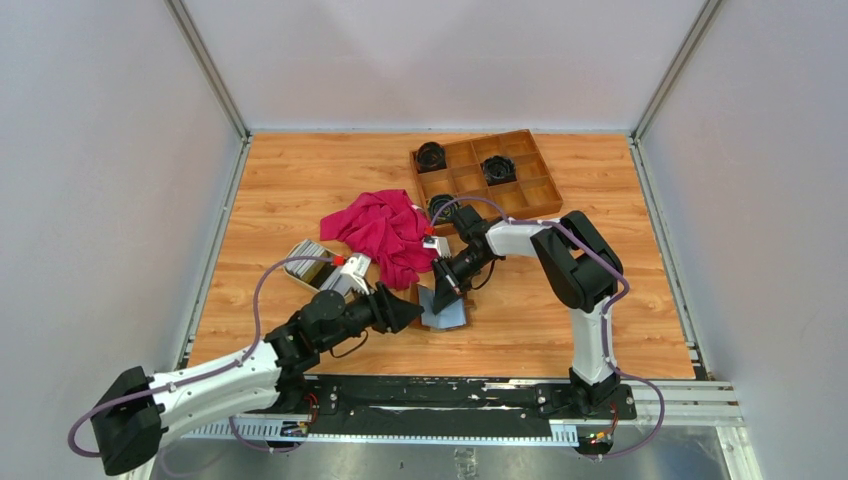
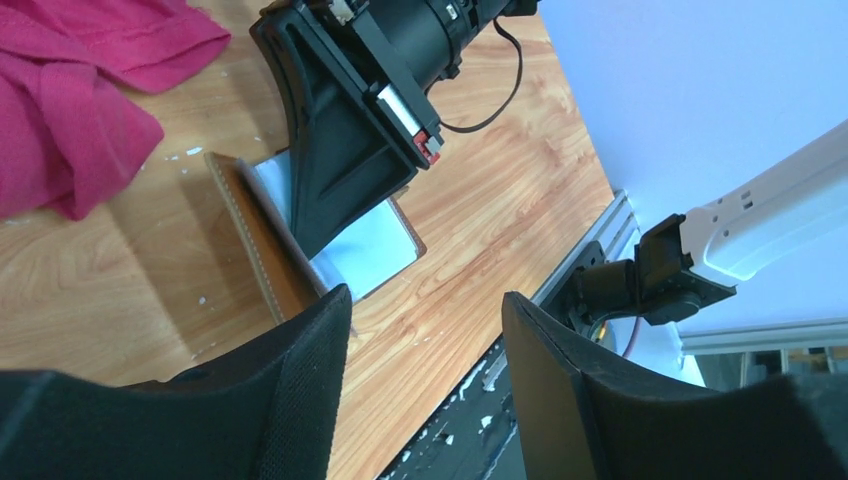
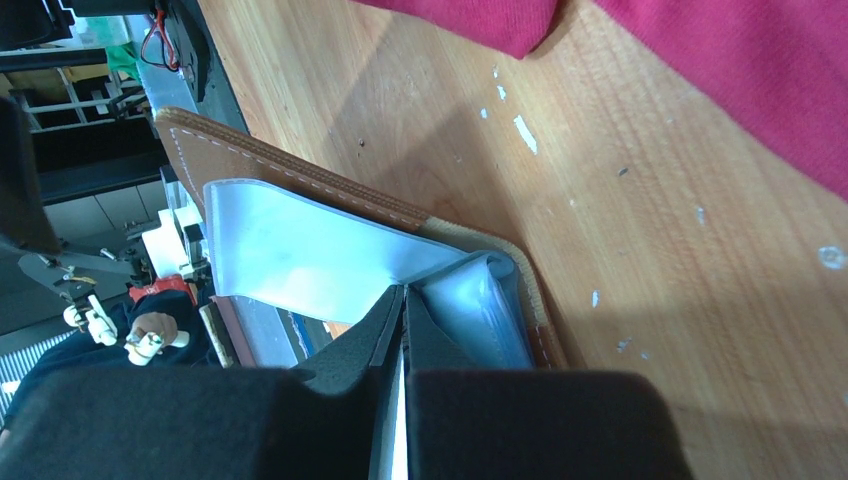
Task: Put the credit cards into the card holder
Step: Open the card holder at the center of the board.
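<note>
The brown leather card holder (image 1: 447, 314) lies open on the table, its greyish pockets up. It also shows in the left wrist view (image 2: 372, 250) and the right wrist view (image 3: 300, 245). My right gripper (image 1: 444, 290) is shut on a thin white credit card (image 3: 397, 420), seen edge-on between the fingers. Its tips (image 3: 403, 295) press into a pocket of the holder. My left gripper (image 1: 413, 313) is open and empty (image 2: 425, 300), just left of the holder and well above the table. More credit cards (image 1: 312, 252) lie stacked in a cream dish (image 1: 298, 268).
A red cloth (image 1: 385, 230) lies crumpled behind the holder. A wooden compartment tray (image 1: 528, 192) with black round parts (image 1: 497, 168) stands at the back right. The table's front rail (image 2: 600, 250) runs close to my left gripper.
</note>
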Controlling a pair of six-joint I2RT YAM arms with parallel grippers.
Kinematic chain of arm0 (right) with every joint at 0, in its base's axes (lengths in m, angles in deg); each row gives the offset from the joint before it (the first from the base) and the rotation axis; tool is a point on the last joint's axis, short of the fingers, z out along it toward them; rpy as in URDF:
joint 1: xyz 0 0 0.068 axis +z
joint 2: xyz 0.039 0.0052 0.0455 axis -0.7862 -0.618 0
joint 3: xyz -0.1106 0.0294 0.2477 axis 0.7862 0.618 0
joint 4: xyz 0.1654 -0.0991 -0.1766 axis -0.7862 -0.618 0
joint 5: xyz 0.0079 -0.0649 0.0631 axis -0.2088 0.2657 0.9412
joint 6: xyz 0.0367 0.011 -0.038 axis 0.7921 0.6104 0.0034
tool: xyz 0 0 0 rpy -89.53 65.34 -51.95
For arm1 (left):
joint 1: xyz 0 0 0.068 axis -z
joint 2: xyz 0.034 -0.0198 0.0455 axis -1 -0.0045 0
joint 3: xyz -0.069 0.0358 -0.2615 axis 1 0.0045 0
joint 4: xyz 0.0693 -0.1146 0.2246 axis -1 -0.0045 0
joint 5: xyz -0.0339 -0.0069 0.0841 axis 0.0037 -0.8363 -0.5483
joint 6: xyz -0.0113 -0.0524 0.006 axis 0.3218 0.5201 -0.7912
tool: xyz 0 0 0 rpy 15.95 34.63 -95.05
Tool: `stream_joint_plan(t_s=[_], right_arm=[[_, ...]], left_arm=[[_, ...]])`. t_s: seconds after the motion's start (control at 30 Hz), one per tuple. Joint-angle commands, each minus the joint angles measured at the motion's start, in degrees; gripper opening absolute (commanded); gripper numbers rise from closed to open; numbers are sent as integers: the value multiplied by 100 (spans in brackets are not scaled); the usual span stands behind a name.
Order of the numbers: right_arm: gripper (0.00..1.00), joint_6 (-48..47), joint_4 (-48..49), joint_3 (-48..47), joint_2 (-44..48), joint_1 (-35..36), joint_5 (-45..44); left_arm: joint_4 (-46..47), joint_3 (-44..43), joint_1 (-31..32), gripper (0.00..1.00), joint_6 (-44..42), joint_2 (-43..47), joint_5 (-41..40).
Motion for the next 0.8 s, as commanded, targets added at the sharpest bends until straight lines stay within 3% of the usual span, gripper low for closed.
stream_joint_plan(t_s=[0.0,0.33,0.47,0.77], right_arm=[[6,-297,-215,-12,-124,47,-623],[6,-327,-264,-51,-86,53,-609],[7,-409,-317,-76,36,33,-600],[10,-808,-630,-78,287,5,-561]], left_arm=[[-121,-574,-41,56,-237,-503,118],[-112,-1478,-42,31,-418,-2412,486],[-120,-1271,-41,22,-268,-2788,238],[-137,-571,-152,14,-191,-3250,-533]])
